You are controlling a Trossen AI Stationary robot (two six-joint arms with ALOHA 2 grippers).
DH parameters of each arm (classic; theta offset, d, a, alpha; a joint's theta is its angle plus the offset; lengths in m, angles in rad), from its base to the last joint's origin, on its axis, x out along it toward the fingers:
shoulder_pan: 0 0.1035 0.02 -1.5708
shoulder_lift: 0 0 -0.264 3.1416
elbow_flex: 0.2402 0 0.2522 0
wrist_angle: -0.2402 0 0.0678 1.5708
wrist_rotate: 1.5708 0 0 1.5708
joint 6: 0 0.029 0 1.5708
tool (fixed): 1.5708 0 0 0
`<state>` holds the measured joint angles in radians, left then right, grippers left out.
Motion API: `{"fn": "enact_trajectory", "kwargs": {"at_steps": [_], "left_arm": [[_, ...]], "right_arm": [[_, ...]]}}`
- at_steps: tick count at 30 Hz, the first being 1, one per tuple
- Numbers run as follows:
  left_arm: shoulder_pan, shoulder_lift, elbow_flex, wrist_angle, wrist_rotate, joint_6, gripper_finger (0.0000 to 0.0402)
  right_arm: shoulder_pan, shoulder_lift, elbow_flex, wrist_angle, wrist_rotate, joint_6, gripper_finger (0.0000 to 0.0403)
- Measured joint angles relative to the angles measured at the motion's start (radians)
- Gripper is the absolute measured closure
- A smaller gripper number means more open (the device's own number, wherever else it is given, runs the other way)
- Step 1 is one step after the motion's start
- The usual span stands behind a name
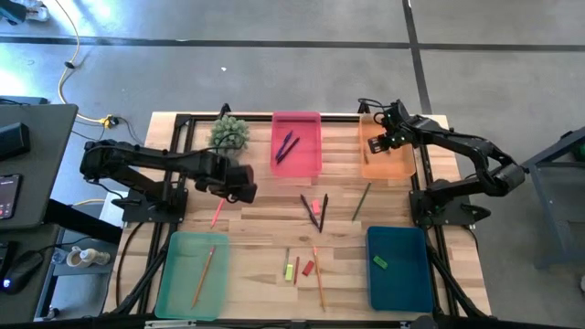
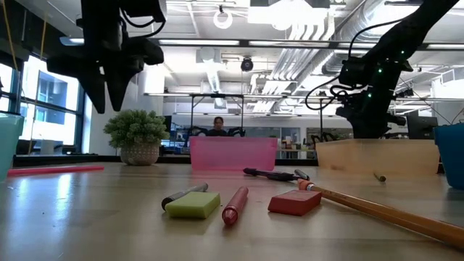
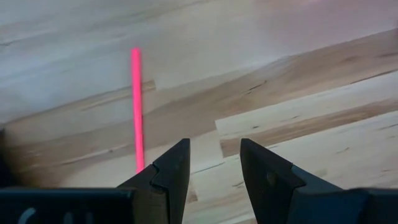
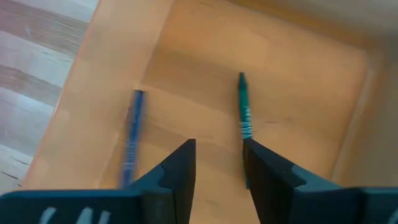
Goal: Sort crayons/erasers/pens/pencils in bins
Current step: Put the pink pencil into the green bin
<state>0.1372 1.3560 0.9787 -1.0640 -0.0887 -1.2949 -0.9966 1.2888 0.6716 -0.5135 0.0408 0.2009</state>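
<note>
Fingers parted and empty, we see the right end effector (image 4: pixel 217 163) over the orange bin (image 1: pixel 399 163), two crayons (image 4: pixel 243 118) inside. Left end effector (image 3: pixel 214 163), also parted and empty, hangs above a pink pencil (image 3: pixel 137 106). Sorting is partway: pens (image 1: pixel 286 146) in the pink bin (image 1: pixel 297 169), one pencil in green, one eraser in blue; several items remain on the bench (image 1: pixel 265 228).

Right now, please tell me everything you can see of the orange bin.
The orange bin is a shallow rectangular tray that looks like plastic, with low walls and a flat floor. It sits flat at the table's far right, beside the pink bin. In the right wrist view, two thin sticks lie on its floor, a blue one and a teal one. The right gripper hangs over it with jaws open, holding nothing.
</note>
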Motion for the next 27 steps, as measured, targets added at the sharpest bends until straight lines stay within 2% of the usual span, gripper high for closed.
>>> {"fn": "enact_trajectory", "kwargs": {"at_steps": [4, 10, 17, 27], "left_arm": [[-0.015, 0.000, 0.000, -0.046, 0.001, -0.023, 0.0269], [-0.029, 0.000, 0.000, -0.099, 0.000, -0.064, 0.0239], [-0.038, 0.000, -0.003, -0.104, -0.008, -0.064, 0.0220], [-0.033, 0.000, -0.168, -0.045, 0.048, -0.138, 0.0235]], "right_arm": [[0.000, 0.000, 0.000, 0.000, 0.000, 0.000, 0.0270], [0.000, 0.000, 0.000, -0.005, -0.029, -0.066, 0.0270], [0.000, 0.000, 0.000, -0.005, -0.049, -0.098, 0.0270], [0.000, 0.000, 0.000, 0.003, -0.049, -0.115, 0.0270]]}}
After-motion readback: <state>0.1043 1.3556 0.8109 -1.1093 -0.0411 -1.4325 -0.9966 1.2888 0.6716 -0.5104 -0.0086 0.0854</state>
